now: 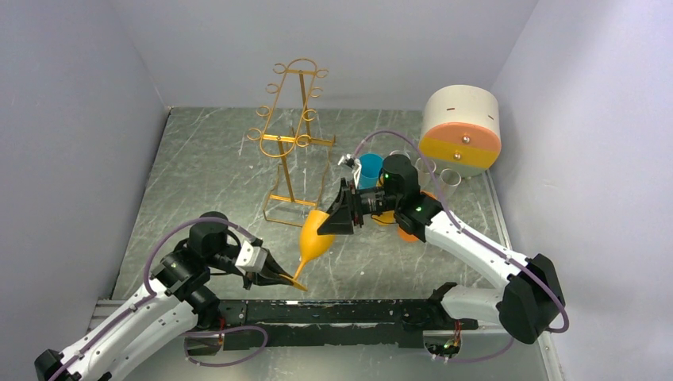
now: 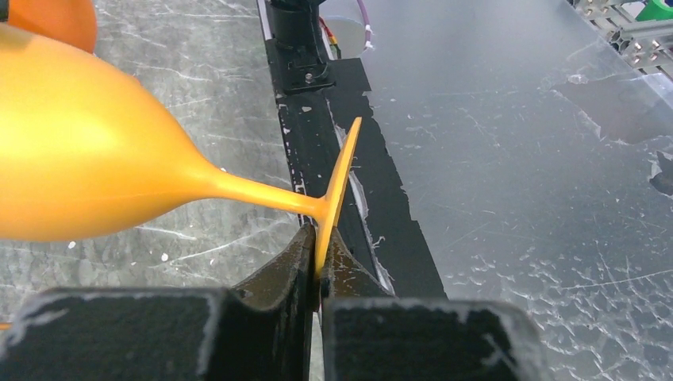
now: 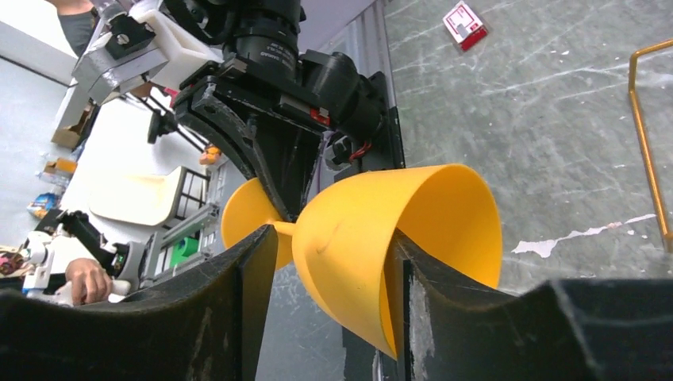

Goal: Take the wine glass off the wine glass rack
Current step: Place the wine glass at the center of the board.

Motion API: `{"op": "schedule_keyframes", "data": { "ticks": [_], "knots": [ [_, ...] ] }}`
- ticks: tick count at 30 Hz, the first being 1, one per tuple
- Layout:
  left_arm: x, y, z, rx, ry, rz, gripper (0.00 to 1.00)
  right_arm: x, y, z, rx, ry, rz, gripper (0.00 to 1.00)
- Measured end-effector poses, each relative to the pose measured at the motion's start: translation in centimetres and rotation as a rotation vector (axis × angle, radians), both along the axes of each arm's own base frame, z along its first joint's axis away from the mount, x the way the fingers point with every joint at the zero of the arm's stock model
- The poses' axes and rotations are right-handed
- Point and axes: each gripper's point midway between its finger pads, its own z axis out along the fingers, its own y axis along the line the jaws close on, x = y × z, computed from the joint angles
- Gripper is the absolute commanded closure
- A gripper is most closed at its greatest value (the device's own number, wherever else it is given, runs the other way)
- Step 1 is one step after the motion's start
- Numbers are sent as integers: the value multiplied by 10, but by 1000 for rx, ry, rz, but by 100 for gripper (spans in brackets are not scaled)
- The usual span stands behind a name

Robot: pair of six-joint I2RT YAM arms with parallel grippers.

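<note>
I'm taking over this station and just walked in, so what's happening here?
The left claw is shut on the foot edge of the orange wine glass, holding it tilted above the table, clear of the gold wire wine glass rack behind it. The right claw brackets the glass's bowl with its jaws open, a small gap showing on one side, so only the left claw has it. No glass hangs on the rack.

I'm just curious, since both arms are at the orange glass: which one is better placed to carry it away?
Likely the right: the right pincer brackets the bowl of the wine glass, whereas the left pincer only pinches the thin foot's edge.
</note>
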Motion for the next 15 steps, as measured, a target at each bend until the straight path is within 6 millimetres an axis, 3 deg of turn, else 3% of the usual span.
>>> {"op": "schedule_keyframes", "data": {
  "ticks": [8, 15],
  "knots": [
    [2, -1, 1, -1, 3, 10, 92, 8, -12, -2, 40, 55, -3, 77],
    [3, 0, -2, 13, 13, 21, 84, 2, -14, 6, 69, 86, 37, 91]
  ]
}}
